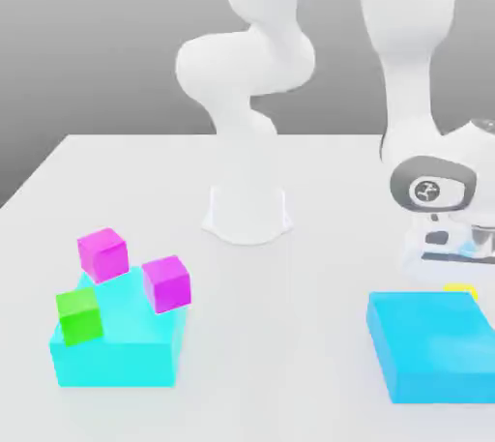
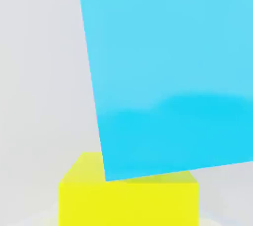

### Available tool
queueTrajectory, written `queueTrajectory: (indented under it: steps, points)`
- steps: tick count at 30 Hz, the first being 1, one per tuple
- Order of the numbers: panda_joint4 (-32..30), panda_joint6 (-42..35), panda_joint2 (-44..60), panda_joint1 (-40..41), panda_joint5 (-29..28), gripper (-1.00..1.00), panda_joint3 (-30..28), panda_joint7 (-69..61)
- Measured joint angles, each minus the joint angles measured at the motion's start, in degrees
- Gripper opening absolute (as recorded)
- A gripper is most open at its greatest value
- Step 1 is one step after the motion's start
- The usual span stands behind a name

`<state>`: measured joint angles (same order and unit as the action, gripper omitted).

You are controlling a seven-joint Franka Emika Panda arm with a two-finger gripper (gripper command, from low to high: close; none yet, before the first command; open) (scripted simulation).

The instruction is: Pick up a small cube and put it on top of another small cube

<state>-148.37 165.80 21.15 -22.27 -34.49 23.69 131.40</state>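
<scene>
A small bright yellow cube (image 1: 459,289) peeks out just behind the far edge of a big blue block (image 1: 433,345) at the exterior view's right. My gripper (image 1: 454,261) hangs low directly above that cube, its white hand close over it. In the hand view the yellow cube (image 2: 128,198) lies right under the camera, partly covered by a corner of the light-blue cube held in my gripper. Most of the cube is hidden by the block in the exterior view.
At the exterior view's left a second big cyan block (image 1: 121,348) carries two magenta cubes (image 1: 102,253) (image 1: 166,282) and a green cube (image 1: 79,315). The arm's white base (image 1: 247,213) stands at the back middle of the white table (image 1: 280,334).
</scene>
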Motion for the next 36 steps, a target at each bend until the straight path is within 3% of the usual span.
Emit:
queueTrajectory:
  steps: [7,15,27,32,33,36]
  points:
    - [-3.41,-5.96,-10.23,8.87,15.35,-1.0,10.91,-10.89]
    - [-7.33,-14.81,-23.94,25.3,24.9,-1.0,1.34,-0.41]
    - [-13.39,-26.75,-43.68,42.07,36.4,-1.0,-13.91,17.48]
    - [-16.25,-18.75,-38.85,47.17,38.11,-1.0,-16.6,22.0]
    - [-16.66,-16.88,-37.41,47.28,38.12,1.0,-16.61,22.16]
    - [-16.66,-16.88,-37.41,47.28,38.12,1.0,-16.61,22.16]
